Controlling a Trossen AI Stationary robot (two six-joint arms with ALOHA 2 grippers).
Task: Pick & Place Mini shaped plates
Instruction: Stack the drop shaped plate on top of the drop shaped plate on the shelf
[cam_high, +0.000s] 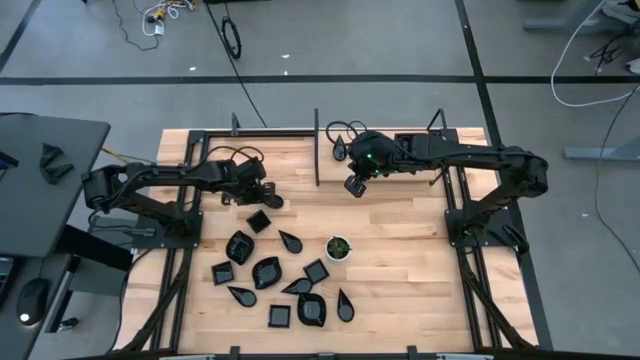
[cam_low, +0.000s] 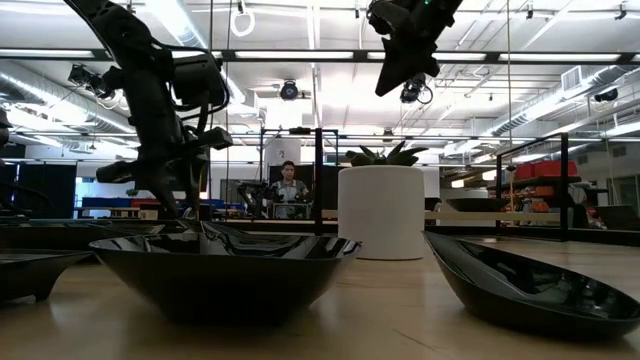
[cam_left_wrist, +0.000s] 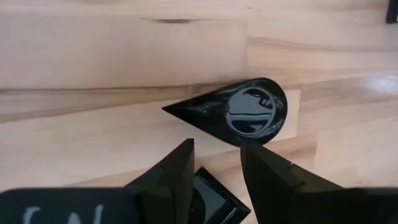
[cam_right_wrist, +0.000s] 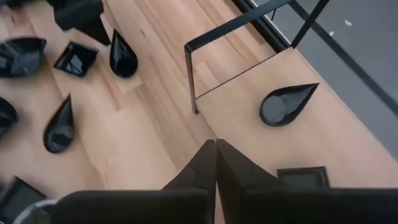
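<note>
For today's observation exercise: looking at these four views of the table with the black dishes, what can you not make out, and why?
- Low view: the dishes farther back, hidden by the big near dish and white cup.
- High view: whether the left gripper touches the teardrop dish; the arm covers it.
- Right wrist view: the square dish is partly hidden behind the right gripper.
- Low view: the person is too small for detail.

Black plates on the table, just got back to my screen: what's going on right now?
The left tool hangs open over the far left part of the table, right by a teardrop plate it isn't holding. The right tool is shut and empty, raised near the back middle. About a dozen black plates lie spread around a small white cup.
</note>
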